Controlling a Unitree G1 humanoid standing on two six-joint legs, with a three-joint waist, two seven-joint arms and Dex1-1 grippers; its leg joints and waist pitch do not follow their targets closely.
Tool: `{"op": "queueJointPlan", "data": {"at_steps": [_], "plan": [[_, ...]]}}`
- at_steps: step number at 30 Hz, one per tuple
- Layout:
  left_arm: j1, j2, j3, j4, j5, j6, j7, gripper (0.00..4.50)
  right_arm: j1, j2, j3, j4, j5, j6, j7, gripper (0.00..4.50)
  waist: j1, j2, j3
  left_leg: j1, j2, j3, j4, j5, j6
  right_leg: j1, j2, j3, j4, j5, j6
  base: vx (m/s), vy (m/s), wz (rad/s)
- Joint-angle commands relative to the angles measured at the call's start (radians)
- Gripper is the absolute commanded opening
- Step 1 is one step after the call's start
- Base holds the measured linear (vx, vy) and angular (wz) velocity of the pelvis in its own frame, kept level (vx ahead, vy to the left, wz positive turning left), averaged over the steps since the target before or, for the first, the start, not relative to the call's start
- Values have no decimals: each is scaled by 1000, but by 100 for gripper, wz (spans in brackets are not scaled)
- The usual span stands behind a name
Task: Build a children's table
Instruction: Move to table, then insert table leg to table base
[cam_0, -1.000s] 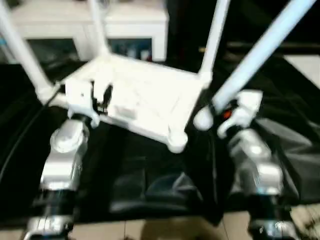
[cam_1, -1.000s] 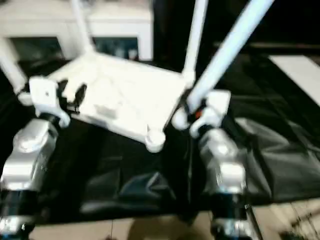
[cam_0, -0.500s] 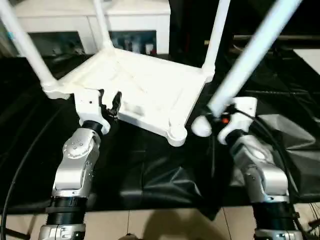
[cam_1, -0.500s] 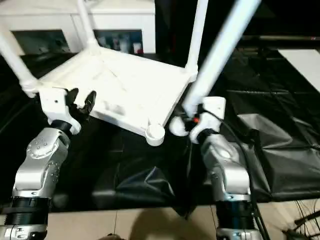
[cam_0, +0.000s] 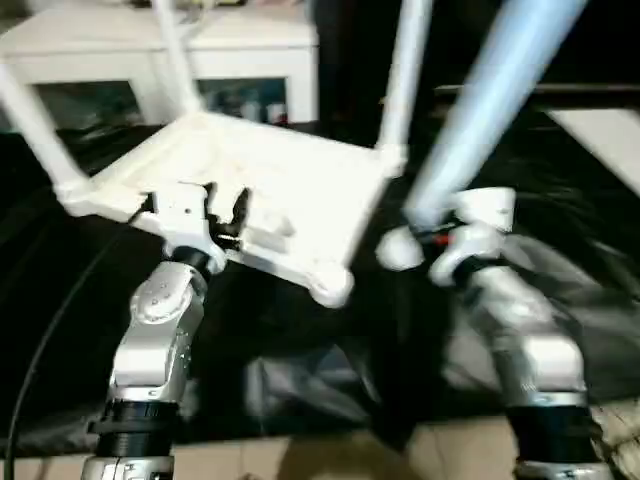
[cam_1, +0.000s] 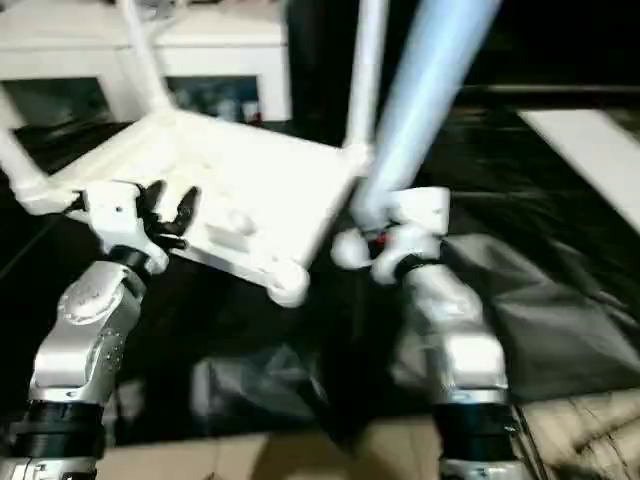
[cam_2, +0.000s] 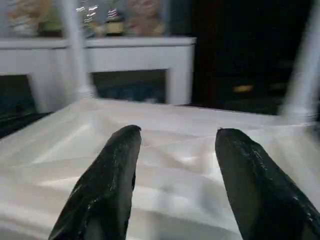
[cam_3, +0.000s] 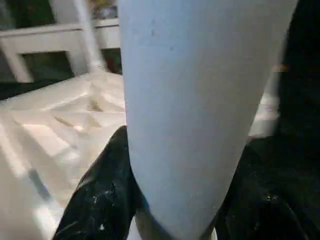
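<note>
Left gripper (cam_0: 225, 205) has reached the tabletop (cam_0: 300, 190); right gripper (cam_3: 170, 200) grips a leg (cam_3: 200, 100)

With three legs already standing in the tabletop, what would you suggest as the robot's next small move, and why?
Probably swing the fourth leg, clamped in the right gripper, toward the empty corner socket of the tabletop; its rounded end hangs just beside it.

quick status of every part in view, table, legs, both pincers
tabletop: upside down on the black sheet, ribbed underside up
three legs: standing in corner sockets
near corner socket: empty
fourth leg: held tilted, not yet in a socket
left pincer: open over the tabletop's near edge, holding nothing
right pincer: shut on the fourth leg
</note>
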Motion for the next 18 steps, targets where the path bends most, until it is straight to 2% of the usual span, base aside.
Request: {"op": "queueJointPlan", "data": {"at_steps": [1, 2, 3, 4, 5, 6, 7, 8, 9, 10, 11, 12, 13, 14, 15, 16, 17, 18], "plan": [[-14, -5, -14, -12, -9, 7, -15, 271, 6, -19, 1, -16, -8, -9, 13, 185, -34, 28, -102, 199, 190, -162, -65, 477, 479, -142, -32, 20, 58, -71, 30, 186, -11, -11], [-9, 2, -19, -15, -22, 4, -43, 271, 9, -21, 3, -20, -6, -9, 20, 185, -32, 16, -106, 183, 181, -156, -43, 821, 512, -182, -57, 47, 75, 54, 97, 0, 0, 0], [4, 18, -30, -22, -50, -16, -111, 271, 15, -23, 3, -32, 9, -5, 38, 185, -28, -1, -109, 176, 142, -131, -8, 1131, 480, -212, -78, 83, 48, 212, 126, 0, 0, 0], [11, 25, -35, -25, -60, -28, -140, 271, 17, -23, 2, -38, 19, -2, 46, 185, -26, -17, -110, 167, 112, -117, 12, 1180, 447, -217, -92, 108, 15, 317, 106, -158, 3, -10], [14, 38, -39, -23, -86, -29, -195, 271, 20, -25, 2, -45, 23, -4, 56, 185, -14, -78, -101, 43, -44, -30, 57, 865, 291, -145, -113, 148, -65, 707, 61, -110, 9, -2], [11, 64, -52, -7, -121, -10, -286, 300, 22, -29, 1, -53, 30, -4, 71, 185, 21, -109, -84, -54, -90, -4, 46, 329, 173, -49, -152, 179, -86, 1036, 63, -138, -5, 17], [3, 95, -72, 20, -121, -3, -352, 300, 24, -34, 1, -60, 37, -4, 88, 185, 30, -97, -95, -48, -69, -4, 46, 202, 128, -52, -165, 185, -91, 1143, 25, -29, -67, 14], [-9, 139, -106, 54, -115, 8, -444, 307, 27, -46, 7, -67, 40, -11, 109, 185, 19, -82, -105, -44, -61, -4, 0, 148, 52, -25, -130, 135, -66, 1155, -16, -65, -102, 13], [-20, 181, -146, 82, -107, 13, -541, 325, 28, -56, 10, -71, 43, -15, 122, 185, 12, -50, -102, -40, -51, 4, -30, 165, 13, -30, -82, 114, -75, 987, -32, -38, -88, -5], [-23, 192, -156, 90, -104, 14, -565, 325, 28, -59, 11, -72, 44, -16, 125, 185, 6, -31, -103, -32, -36, 1, -41, 180, 12, -38, -70, 105, -71, 866, -45, -83, -64, 0], [-47, 238, -202, 137, -67, -6, -650, 325, 27, -69, 10, -74, 47, -21, 135, 185, -2, -15, -91, -16, -5, 5, -57, 139, 16, -56, -51, 88, -87, 566, -94, -97, -32, 1], [-69, 265, -232, 177, -39, -23, -705, 348, 26, -76, 7, -74, 51, -23, 143, 185, -8, -13, -77, -6, 18, 10, -75, 27, 12, -64, -49, 87, -106, 263, -144, -97, -32, 1], [-89, 282, -251, 211, -19, -36, -743, 356, 24, -84, 6, -72, 52, -26, 150, 185, -8, -9, -59, 2, 31, 19, -91, -171, -9, -70, -53, 91, -134, -33, -159, -109, -7, 3], [-112, 294, -268, 245, 5, -52, -765, 356, 22, -93, 8, -69, 49, -31, 158, 185, -9, -8, -49, 11, 34, 23, -97, -270, -26, -78, -57, 93, -149, -178, -150, -117, -20, 10], [-135, 304, -288, 275, 22, -69, -801, 356, 21, -101, 10, -66, 48, -35, 168, 185, -9, -8, -37, 37, 36, 29, -98, -412, -61, -97, -58, 89, -176, -398, -107, -117, -20, 10], [-149, 310, -300, 294, 33, -81, -823, 356, 20, -107, 11, -63, 47, -38, 175, 185, -12, -13, -29, 44, 34, 31, -99, -450, -66, -103, -57, 84, -192, -487, -75, -110, -28, 12], [-177, 321, -328, 330, 42, -100, -878, 356, 19, -117, 9, -59, 47, -40, 186, 185, -13, -7, -30, 59, 28, 32, -96, -461, -73, -100, -65, 71, -219, -616, -8, -97, -6, 5], [-182, 323, -333, 336, 45, -102, -886, 356, 19, -118, 9, -59, 47, -41, 188, 185, -14, -8, -30, 53, 29, 30, -101, -450, -69, -92, -66, 67, -223, -620, 5, -97, -6, 5]]}}
